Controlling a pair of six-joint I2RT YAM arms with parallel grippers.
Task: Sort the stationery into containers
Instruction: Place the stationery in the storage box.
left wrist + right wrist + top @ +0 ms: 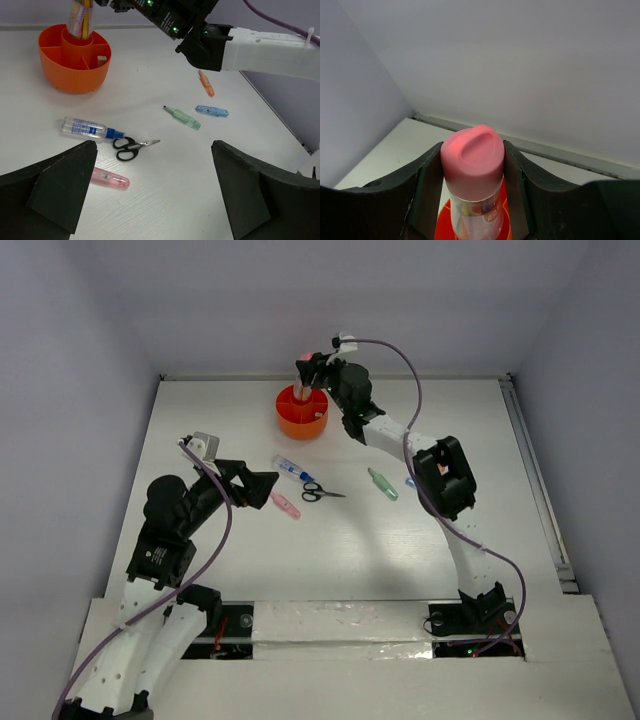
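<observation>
Our left arm [165,530] rises from its base at the near left and bends toward the middle of the surface [420,560], with the wrist held high. We keep the left tool [252,485] above the surface, its two dark fingers [60,185] spread wide with nothing between them.

Our right arm [440,475] stretches far forward and to the left from its base, reaching the far middle of the surface with the wrist raised. The right tool [310,368] is roughly level there. Its fingers [427,185] press on either side of a pink-capped tube [471,150], which stands upright between them. Our two tools are well apart.
</observation>
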